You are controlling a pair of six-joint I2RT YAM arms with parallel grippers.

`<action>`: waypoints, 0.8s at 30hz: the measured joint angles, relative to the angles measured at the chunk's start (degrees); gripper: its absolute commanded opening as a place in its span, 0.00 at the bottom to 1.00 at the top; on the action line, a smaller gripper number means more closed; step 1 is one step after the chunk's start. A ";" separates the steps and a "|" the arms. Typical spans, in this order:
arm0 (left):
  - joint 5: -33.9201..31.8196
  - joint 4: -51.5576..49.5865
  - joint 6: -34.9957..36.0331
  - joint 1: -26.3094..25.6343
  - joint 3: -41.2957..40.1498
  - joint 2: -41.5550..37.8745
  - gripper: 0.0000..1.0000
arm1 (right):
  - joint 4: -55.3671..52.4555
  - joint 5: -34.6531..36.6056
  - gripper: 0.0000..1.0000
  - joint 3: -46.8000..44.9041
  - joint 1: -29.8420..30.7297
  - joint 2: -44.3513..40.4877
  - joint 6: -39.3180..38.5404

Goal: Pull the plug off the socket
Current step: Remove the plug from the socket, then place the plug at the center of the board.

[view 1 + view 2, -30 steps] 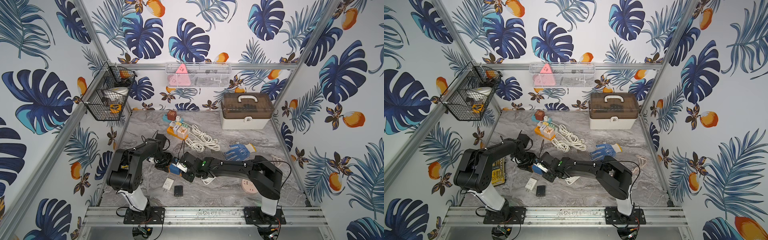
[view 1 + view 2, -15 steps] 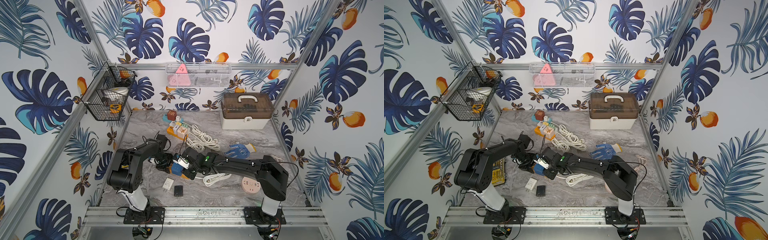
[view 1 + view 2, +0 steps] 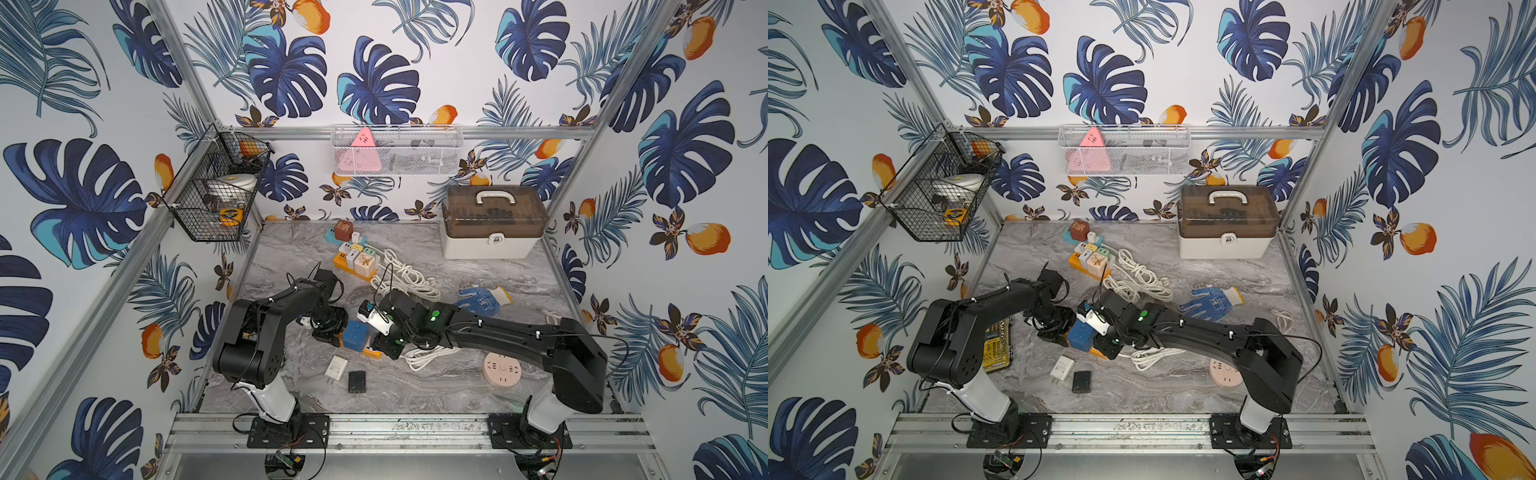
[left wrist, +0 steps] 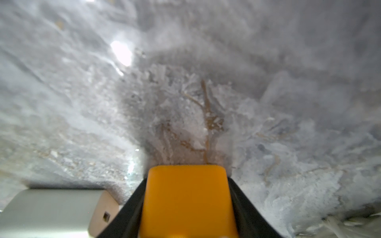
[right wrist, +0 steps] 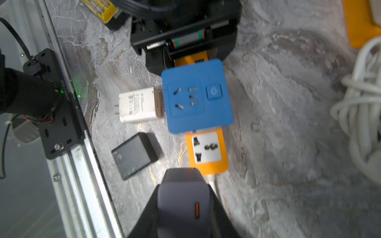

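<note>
Judging the grey rounded plastic plug light, rigid and smooth, we held it by its flat sides: the right pincer clamped it clear of the orange power strip, whose end the left pincer gripped.

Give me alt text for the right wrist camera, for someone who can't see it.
The right gripper holds a grey plug out of the orange power strip, whose white socket shows empty. A blue adapter sits on the strip, whose far end the left gripper clamps; a white charger and a black charger lie beside it.
</note>
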 measured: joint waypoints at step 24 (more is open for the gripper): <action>0.15 1.75 -0.35 -0.02 -1.31 -1.75 0.00 | -6.43 -13.22 0.33 1.97 5.38 14.34 40.70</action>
